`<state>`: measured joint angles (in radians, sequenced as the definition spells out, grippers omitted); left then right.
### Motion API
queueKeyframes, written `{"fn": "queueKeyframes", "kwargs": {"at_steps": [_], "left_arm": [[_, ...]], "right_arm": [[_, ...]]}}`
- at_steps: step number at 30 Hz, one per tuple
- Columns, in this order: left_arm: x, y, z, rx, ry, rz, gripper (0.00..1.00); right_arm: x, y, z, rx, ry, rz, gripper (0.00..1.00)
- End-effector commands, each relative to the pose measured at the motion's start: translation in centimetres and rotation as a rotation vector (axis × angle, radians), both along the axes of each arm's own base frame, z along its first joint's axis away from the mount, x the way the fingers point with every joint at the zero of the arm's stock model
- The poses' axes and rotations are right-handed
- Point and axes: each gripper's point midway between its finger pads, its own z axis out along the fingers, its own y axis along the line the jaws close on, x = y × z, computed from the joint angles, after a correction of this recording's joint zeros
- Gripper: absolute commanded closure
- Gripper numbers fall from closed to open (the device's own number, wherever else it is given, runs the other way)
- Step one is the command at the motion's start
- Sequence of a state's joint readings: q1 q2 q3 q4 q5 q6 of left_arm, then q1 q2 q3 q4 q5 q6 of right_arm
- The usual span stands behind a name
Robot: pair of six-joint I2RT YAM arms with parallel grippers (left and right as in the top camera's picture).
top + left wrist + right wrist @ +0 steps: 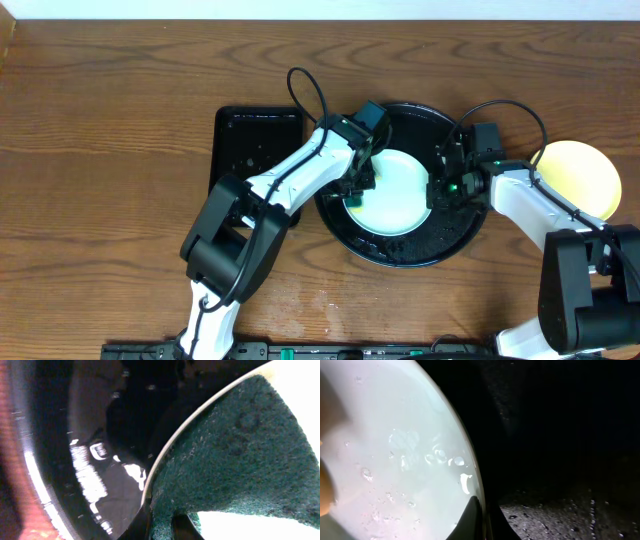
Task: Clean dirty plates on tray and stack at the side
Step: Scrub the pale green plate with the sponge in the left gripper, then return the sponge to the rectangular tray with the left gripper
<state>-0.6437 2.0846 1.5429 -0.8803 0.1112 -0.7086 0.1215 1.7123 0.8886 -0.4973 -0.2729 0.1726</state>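
Two plates (578,178); left jaws clamp one pad (240,450), right jaws pinch the mint plate (397,197).

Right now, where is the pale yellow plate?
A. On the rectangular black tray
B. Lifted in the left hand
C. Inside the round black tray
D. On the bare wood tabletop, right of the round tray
D: the yellow plate lies flat on the wood tabletop to the right of the round black tray; the plate inside that tray is the mint-white plate.
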Motion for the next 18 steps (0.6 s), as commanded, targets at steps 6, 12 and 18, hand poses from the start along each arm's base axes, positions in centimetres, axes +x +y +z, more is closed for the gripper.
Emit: {"fn": "queueKeyframes", "kwargs": {"at_steps": [6, 12, 18], "left_arm": [[1.8, 3.0, 7.6, 0.014, -0.188, -0.01, 0.93], [1.4, 6.2, 11.7, 0.036, -0.244, -0.031, 0.92], [2.4, 14.9, 11.2, 0.325, -0.264, 0.075, 0.92]], "right_arm": [[-0.7, -2.3, -1.5, -0.112, 0.031, -0.023, 0.99], [-0.7, -2.3, -1.5, -0.112, 0.031, -0.022, 0.99], [-0.7, -2.2, -1.5, -0.117, 0.024, 0.003, 0.99]]}}
